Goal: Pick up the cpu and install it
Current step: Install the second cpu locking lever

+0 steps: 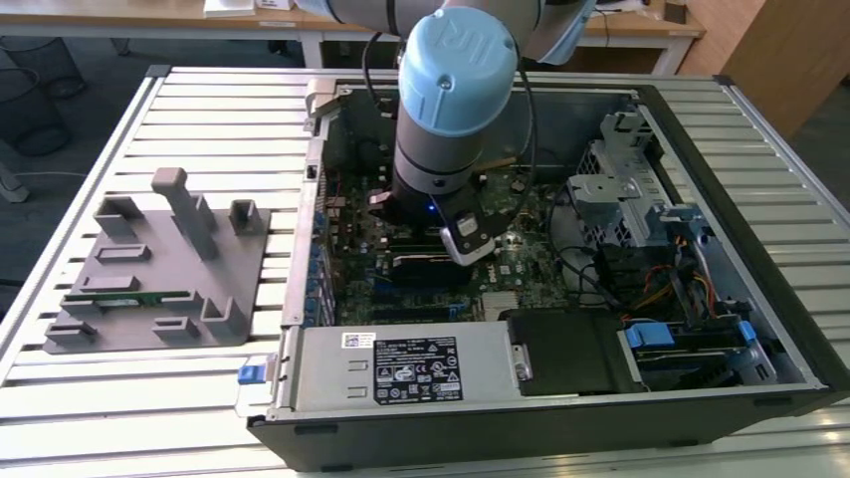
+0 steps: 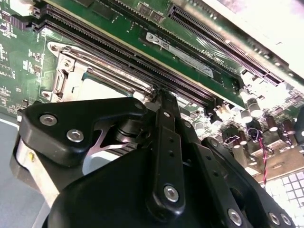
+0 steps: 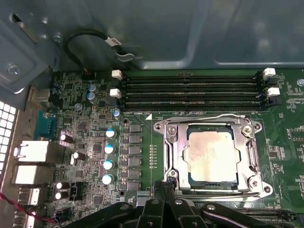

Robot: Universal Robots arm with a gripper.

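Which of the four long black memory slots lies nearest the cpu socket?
The lowest slot in the first wrist view: it runs right along the socket frame that holds the cpu. The other three lie beyond it, toward the case wall.

Slatted pale metal table (image 1: 199,398) underfoot of everything, bright with glare along the near edge. Behind it, wooden desks (image 1: 253,22) on white legs over dark grey floor (image 1: 80,75). Black wire wastebasket (image 1: 34,95) at the exterior view's left; wooden cabinet panel (image 1: 783,50) at its right.
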